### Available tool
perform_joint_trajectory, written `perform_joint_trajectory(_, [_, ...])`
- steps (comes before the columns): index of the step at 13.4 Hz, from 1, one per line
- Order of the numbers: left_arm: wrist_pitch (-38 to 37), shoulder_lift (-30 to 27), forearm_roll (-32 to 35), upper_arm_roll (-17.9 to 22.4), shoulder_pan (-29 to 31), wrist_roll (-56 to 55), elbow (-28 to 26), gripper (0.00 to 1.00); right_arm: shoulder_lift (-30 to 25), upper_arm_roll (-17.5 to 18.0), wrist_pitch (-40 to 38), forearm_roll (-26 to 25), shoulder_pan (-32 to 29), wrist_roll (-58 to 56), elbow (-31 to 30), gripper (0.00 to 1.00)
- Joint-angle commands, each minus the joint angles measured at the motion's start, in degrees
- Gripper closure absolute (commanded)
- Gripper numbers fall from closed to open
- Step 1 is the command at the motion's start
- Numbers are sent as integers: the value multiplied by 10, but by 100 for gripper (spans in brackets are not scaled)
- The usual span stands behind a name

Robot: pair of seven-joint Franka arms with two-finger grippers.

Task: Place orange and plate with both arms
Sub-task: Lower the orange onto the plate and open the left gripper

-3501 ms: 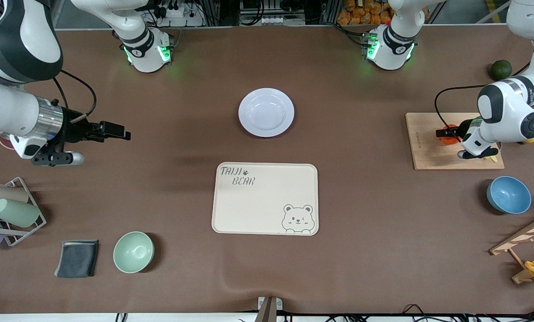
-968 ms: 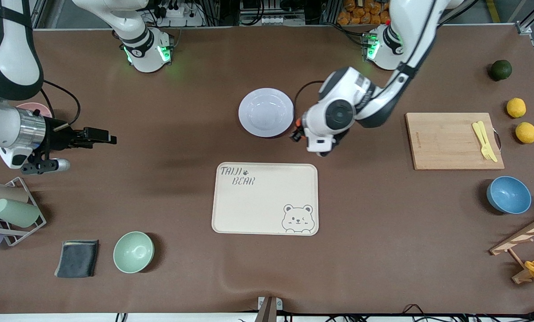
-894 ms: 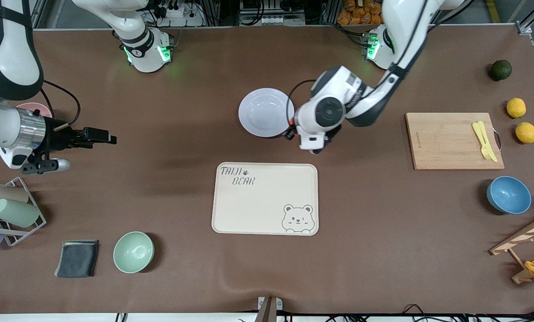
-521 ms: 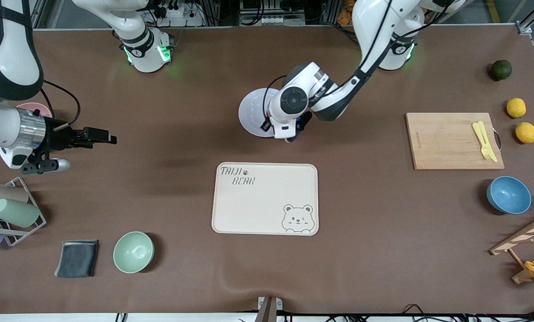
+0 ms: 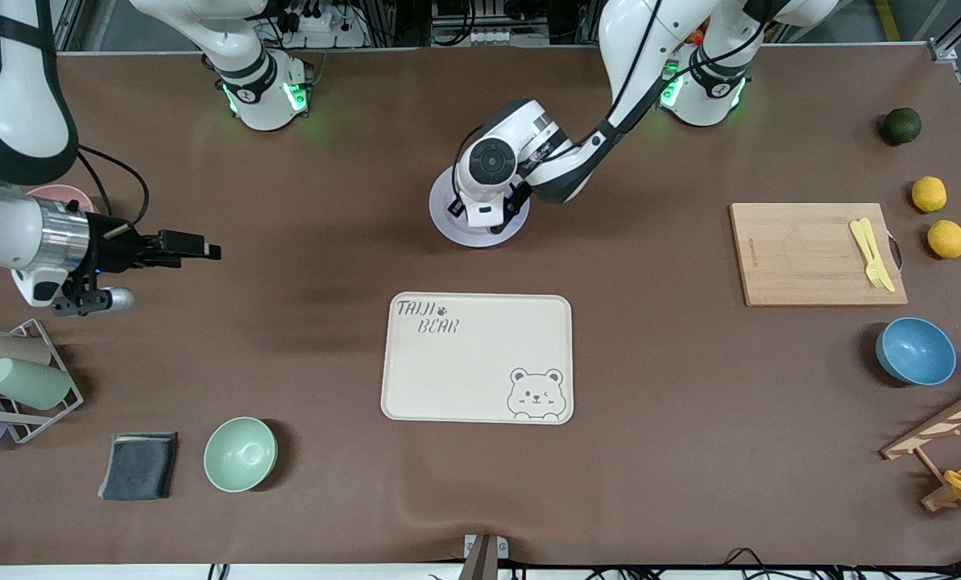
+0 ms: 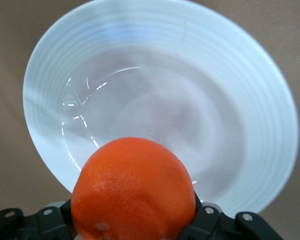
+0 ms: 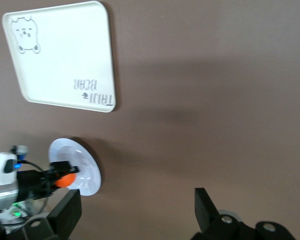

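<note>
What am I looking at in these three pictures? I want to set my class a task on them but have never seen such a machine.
Two white robot arms work at a brown table. The wide picture comes from a high camera facing them; the other two come from cameras on each arm's wrist.

The left gripper is shut on the orange and hangs over the plate, as its wrist picture shows. The right gripper is open and waits over bare table toward the right arm's end.

Also on the table: a beige bear-print tray nearer the front camera than the plate, a cutting board, two lemons, a dark green fruit, and a blue bowl and a green bowl.
</note>
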Motion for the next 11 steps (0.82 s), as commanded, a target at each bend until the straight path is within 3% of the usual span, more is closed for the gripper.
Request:
perform_joint_trajectory(1, [12,16,-1,11,-23,-5,4,87,42,2,-18,46,-19,-40,3,0])
perform_joint_trajectory(2, [13,17,-1,18,-31,-5,3,85,53,2,-38,51,-21,-50,3,0])
perform_joint_trajectory(3, [13,18,-1,20,-34,-5,3,68,61,2,-54,55,-24,-50,3,0])
perform_joint_trajectory(4, [13,19,-1,20,-34,-8,3,21,69,2,-69,60,-24,-51,3,0])
perform_joint_trajectory(5, [13,19,-1,20,-35,-20,3,0,78,2,-73,64,-19,-51,2,0])
perform_joint_trajectory(8, [1,-9,-1,29,-22,-24,8,0,80,3,-83,67,-5,-54,-34,0])
perform_joint_trajectory(11, [-91,-63,21,70,-10,-22,52,0,63,3,-85,82,-7,-106,-92,0])
